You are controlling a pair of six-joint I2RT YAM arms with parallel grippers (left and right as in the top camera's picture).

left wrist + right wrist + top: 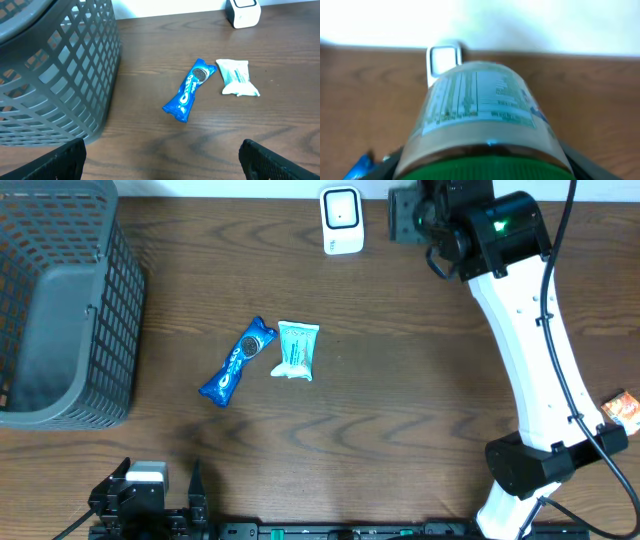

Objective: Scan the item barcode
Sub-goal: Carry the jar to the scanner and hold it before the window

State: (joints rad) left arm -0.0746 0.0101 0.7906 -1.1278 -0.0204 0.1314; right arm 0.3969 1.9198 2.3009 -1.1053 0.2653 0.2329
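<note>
Right gripper (400,218): clamped on jar (480,115), label up, just before scanner (443,57). Left gripper (162,156): jaws wide apart, well above table (260,125), facing basket (60,75), Oreo pack (187,92), white packet (237,77).

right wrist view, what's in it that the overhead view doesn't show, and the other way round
Only the right wrist view: a green-lidded jar, its printed label facing the camera, filling the frame. Only the overhead view: the grey basket, the mint-green packet and an orange packet at the far right. Both: the white scanner, the blue Oreo packet (only a sliver in the wrist view) and the wooden table.
</note>
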